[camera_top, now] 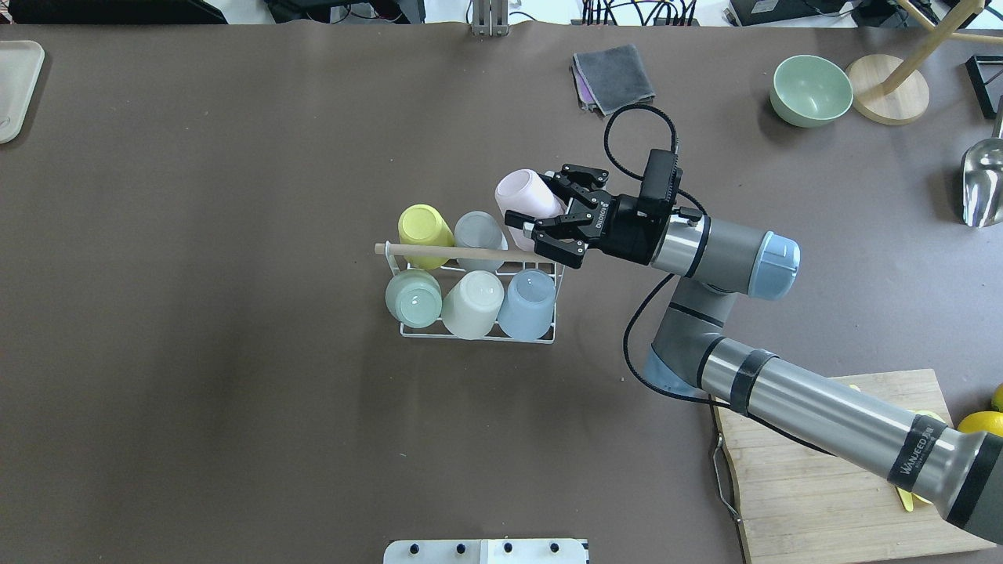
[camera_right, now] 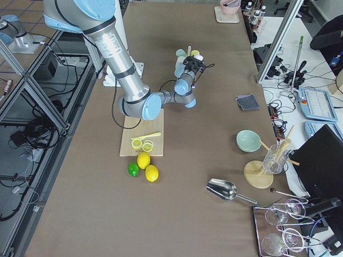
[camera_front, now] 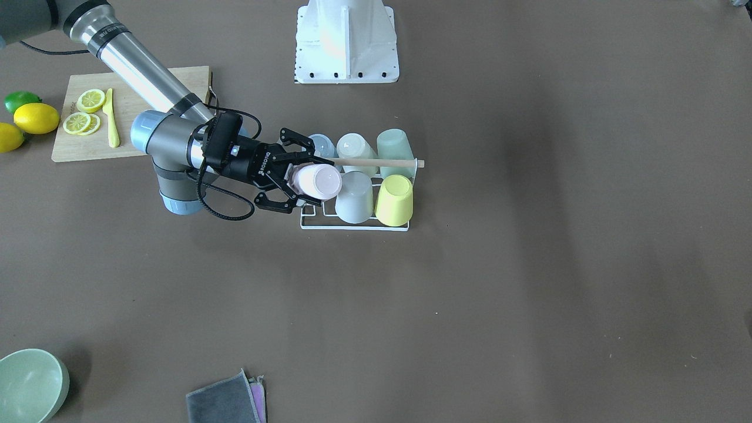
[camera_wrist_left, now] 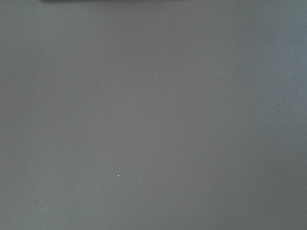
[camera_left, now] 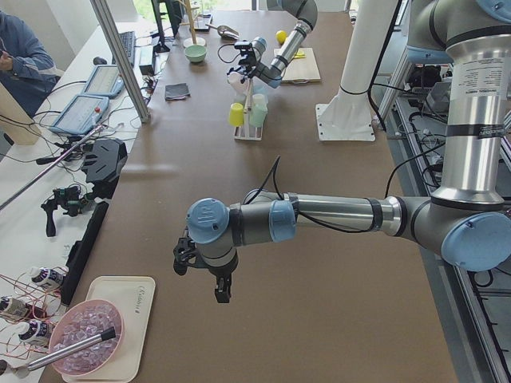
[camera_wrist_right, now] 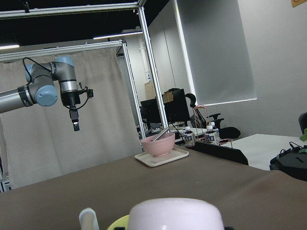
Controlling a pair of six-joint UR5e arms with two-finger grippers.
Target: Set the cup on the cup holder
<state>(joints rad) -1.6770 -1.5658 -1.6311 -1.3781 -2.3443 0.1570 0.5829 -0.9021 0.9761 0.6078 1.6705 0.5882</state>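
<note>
The cup holder [camera_front: 352,226] is a white wire rack with a wooden rod [camera_front: 382,163] across its top, and it also shows in the overhead view [camera_top: 478,335]. Five cups sit upside down on it: yellow [camera_front: 395,200], pale grey [camera_front: 355,197], blue [camera_front: 322,144], cream [camera_front: 355,150] and green [camera_front: 395,150]. My right gripper [camera_front: 311,183] is shut on a pink cup [camera_front: 320,181] and holds it tilted over the rack's free corner place [camera_top: 523,196]. My left gripper [camera_left: 221,291] hangs over bare table far from the rack. It is open.
A cutting board [camera_front: 129,111] with lemon slices and a yellow knife lies behind my right arm, with lemons [camera_front: 36,117] and a lime beside it. A green bowl [camera_front: 29,385] and a grey cloth [camera_front: 226,402] lie at the operators' edge. The robot base [camera_front: 346,41] stands behind the rack.
</note>
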